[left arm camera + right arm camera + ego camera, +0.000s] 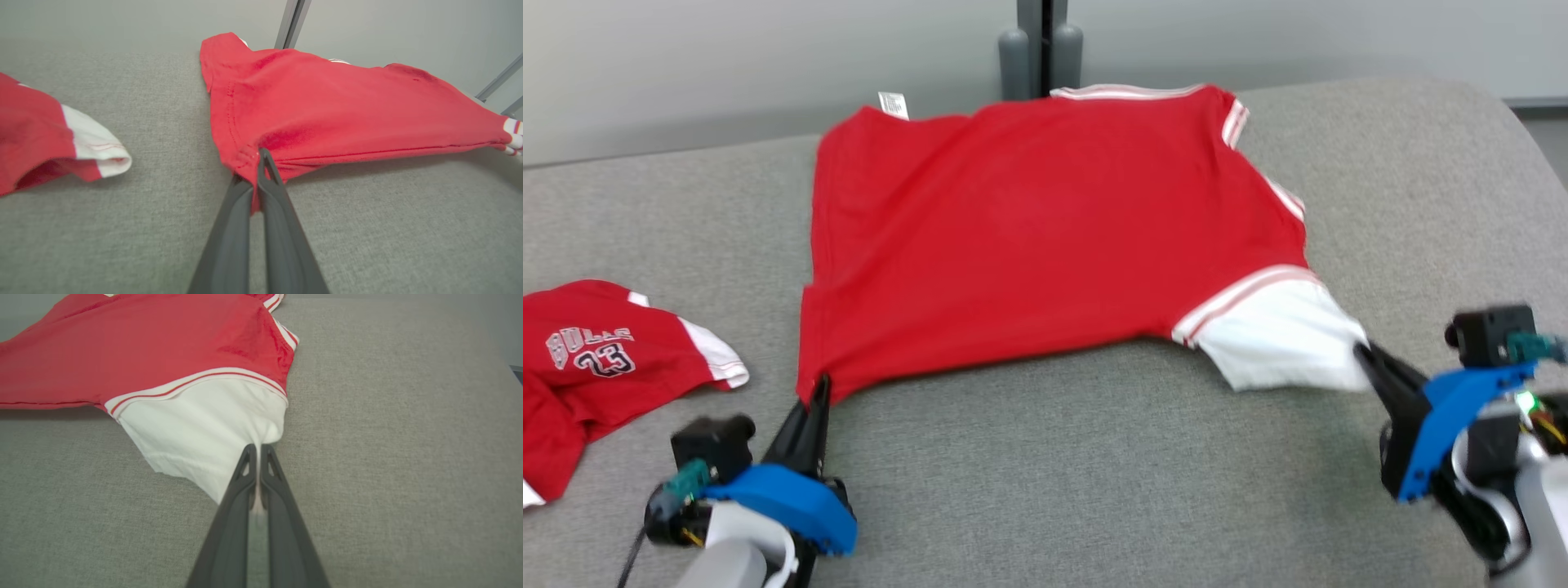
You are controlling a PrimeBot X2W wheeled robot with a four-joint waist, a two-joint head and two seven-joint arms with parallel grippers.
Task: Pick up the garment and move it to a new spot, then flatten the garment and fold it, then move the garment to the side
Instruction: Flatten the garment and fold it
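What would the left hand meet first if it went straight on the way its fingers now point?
The red shirt itself: the left hand is shut on its near corner, so going on would probably push into that cloth and bunch it.

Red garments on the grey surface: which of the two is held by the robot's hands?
The spread-out shirt in the middle: left hand pinches its red corner, right hand its white sleeve. The crumpled jersey printed 23 lies untouched.

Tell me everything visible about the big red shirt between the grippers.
The red shirt looks like knit jersey, with white striped trim, a white sleeve and a label. It lies spread, near edge lifted, on the grey padded surface. The left gripper pinches its red corner; the right gripper pinches the sleeve.
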